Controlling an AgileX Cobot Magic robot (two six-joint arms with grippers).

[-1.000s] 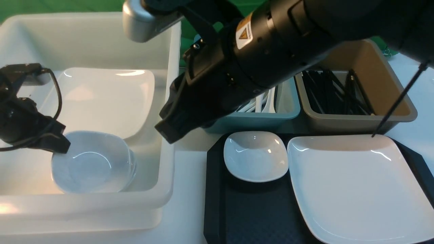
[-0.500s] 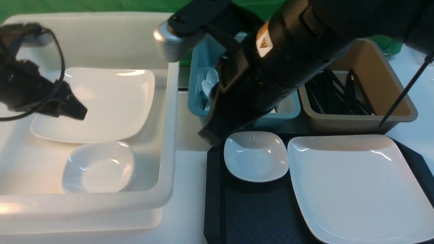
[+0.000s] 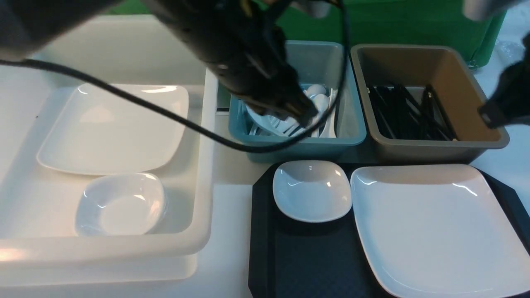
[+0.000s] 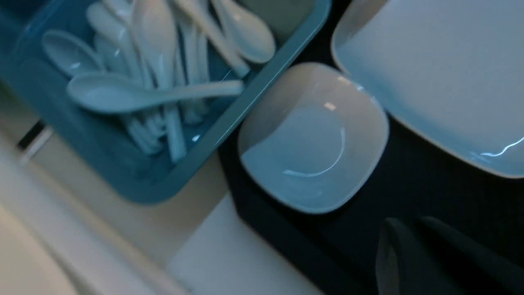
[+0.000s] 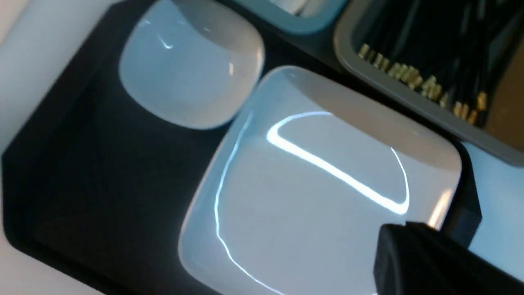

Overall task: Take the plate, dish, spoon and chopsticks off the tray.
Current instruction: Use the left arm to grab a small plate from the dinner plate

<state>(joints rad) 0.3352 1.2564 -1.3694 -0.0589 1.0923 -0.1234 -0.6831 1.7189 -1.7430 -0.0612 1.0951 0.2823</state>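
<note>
The plate [image 3: 434, 231] fills the right side of the tray [image 3: 298, 265]. The dish [image 3: 311, 190] sits in the tray's far-left corner, just beside the plate. Past the tray's far edge, white spoons [image 3: 321, 101] lie in a blue tub [image 3: 352, 136] and the chopsticks [image 3: 397, 111] in a brown tub [image 3: 455, 78]. The left gripper [image 3: 305, 116] hangs over the blue tub, fingers pressed together, empty. The right gripper [image 3: 495, 114], blurred, hovers at the brown tub's right edge, seemingly closed on nothing.

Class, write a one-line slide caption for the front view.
Small dish and large plate sit on the black tray, near the spoon tub and chopstick tub.
</note>
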